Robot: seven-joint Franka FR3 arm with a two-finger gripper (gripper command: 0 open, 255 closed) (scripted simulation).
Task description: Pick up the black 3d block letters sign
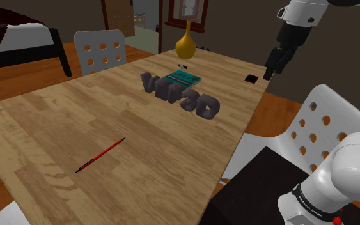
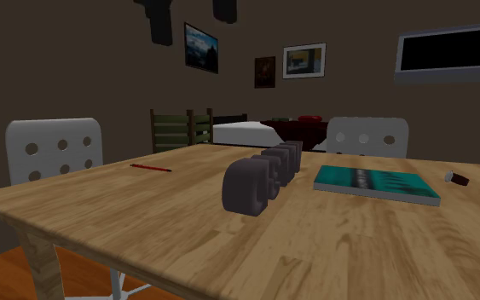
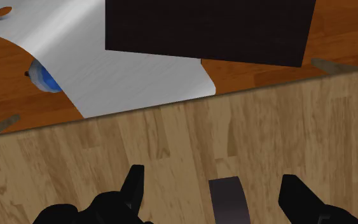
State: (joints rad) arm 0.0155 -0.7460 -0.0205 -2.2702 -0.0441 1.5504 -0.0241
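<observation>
The sign (image 1: 180,94) is a row of dark grey block letters standing upright in the middle of the wooden table (image 1: 63,128). The second exterior view shows the sign (image 2: 259,177) end-on. My gripper (image 1: 269,69) hangs open well above the table at the shoulder view's right, apart from the sign and holding nothing. Two black fingers (image 2: 157,21) dip in at the second exterior view's top edge. In the wrist view the gripper (image 3: 217,191) has its fingers wide apart over the end letter of the sign.
A teal book (image 1: 186,78) lies just behind the sign, with a yellow vase (image 1: 185,43) beyond it. A small black and red object (image 1: 251,78) sits near the table's far right edge. A red pen (image 1: 100,155) lies near the front. White chairs (image 1: 100,50) (image 1: 328,124) flank the table.
</observation>
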